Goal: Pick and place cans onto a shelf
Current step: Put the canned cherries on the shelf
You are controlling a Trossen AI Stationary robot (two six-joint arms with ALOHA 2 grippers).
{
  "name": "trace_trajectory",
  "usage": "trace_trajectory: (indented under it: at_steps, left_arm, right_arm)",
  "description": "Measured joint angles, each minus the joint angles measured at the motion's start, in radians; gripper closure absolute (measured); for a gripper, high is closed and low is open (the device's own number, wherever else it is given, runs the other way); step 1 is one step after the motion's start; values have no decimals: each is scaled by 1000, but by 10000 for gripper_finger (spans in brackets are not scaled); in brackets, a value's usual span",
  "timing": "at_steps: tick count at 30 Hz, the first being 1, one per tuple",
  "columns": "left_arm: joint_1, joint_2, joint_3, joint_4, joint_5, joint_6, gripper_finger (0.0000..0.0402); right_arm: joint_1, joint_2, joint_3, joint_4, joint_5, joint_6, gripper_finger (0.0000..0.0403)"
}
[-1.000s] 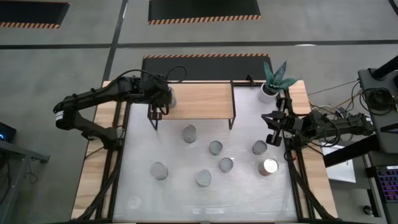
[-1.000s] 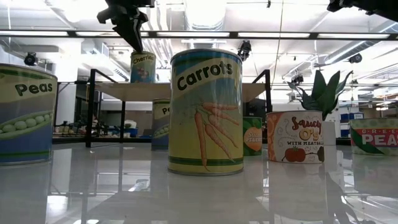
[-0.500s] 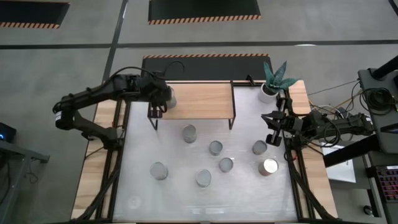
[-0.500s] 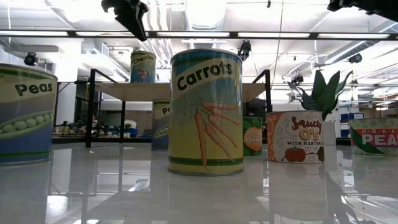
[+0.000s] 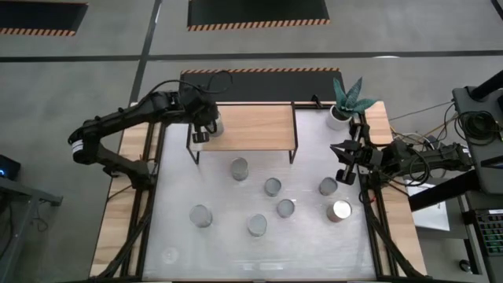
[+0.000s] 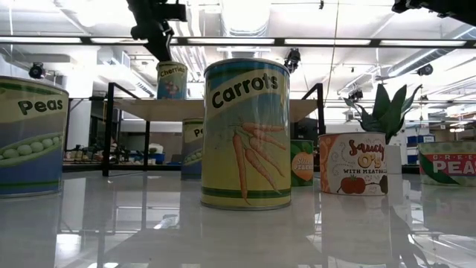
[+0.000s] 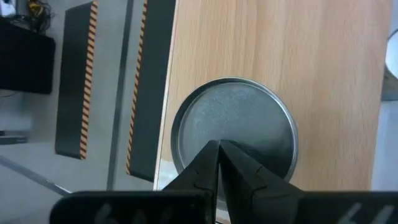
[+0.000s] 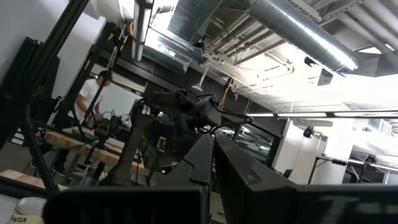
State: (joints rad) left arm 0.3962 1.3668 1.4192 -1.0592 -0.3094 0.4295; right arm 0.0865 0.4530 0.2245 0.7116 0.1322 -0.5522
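One can (image 5: pixel 214 123) stands upright on the left end of the wooden shelf (image 5: pixel 255 130). It also shows in the left wrist view (image 7: pixel 249 118) and the low view (image 6: pixel 171 82). My left gripper (image 7: pixel 219 144) is shut and points down just above this can's lid, at its near left rim (image 5: pixel 200 135); the low view (image 6: pixel 162 52) shows a small gap. Several more cans stand on the white table, among them one near the shelf (image 5: pixel 240 168) and one with a shiny lid (image 5: pixel 339 211). My right gripper (image 5: pixel 343 163) is shut and empty at the table's right edge.
A small white pot with a green plant (image 5: pixel 343 106) stands at the far right corner beside the shelf. The shelf's black legs (image 5: pixel 193 153) stand on the table. The rest of the shelf board (image 5: pixel 267 126) is bare wood.
My left gripper has closed the last bit over the can at the shelf's left end. It has gone up a little, tipping, and come back down to just above the lid. The can has not moved.
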Motion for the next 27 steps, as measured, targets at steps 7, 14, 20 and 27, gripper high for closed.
trace_trajectory:
  at_steps: [7,14,20,27]
  left_arm:
    - [6,4,-13,13,-92,57,401]
    - [47,7,-16,49,-92,110,401]
    - [89,7,-18,80,-91,112,402]
    - [100,8,-20,99,-90,134,402]
  right_arm:
    - [0,0,0,0,0,-2,394]
    - [0,0,0,0,0,-9,394]
    - [0,0,0,0,0,-9,394]
    - [0,0,0,0,0,-12,394]
